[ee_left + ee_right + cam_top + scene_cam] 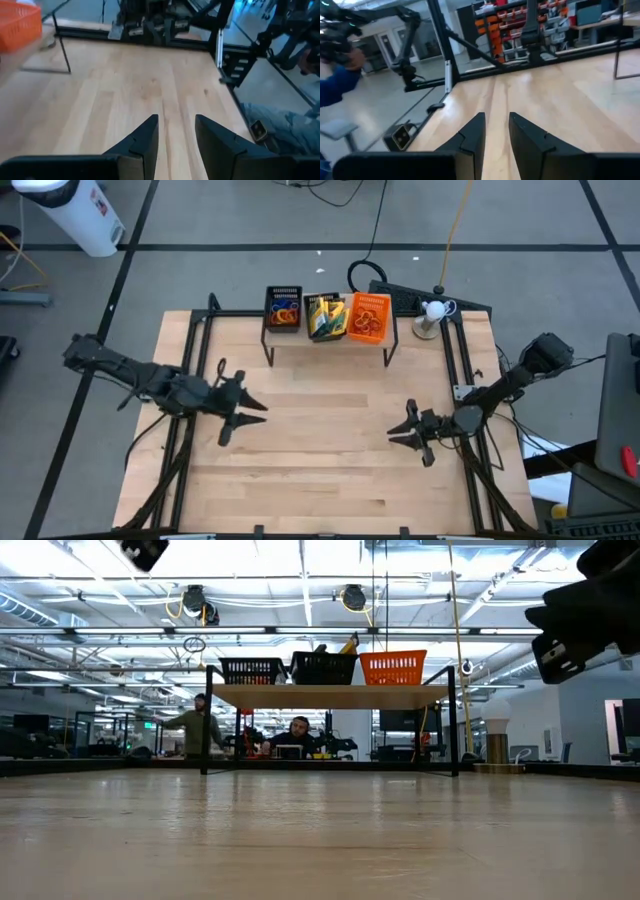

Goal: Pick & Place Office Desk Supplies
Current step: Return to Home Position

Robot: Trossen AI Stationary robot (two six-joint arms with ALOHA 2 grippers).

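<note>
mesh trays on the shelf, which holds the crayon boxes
The middle black mesh tray, between the black tray of coloured rubber bands and the orange mesh tray.

Open industrial lab: strip-lit ceiling (300, 600), workstations (290, 750), stocked parts racks (505, 27).

Left arm (150, 380) comes in from the left side, stretched high and nearly straight. The left gripper (250, 415) points toward the middle, its fingers (145, 135) parted with a clear gap between them. Opposite, the right arm (510, 380) bends at the elbow and angles inward. The right gripper (397, 434) faces the left one, well apart from it, fingers (472, 132) parted too, with a narrower gap.
</note>
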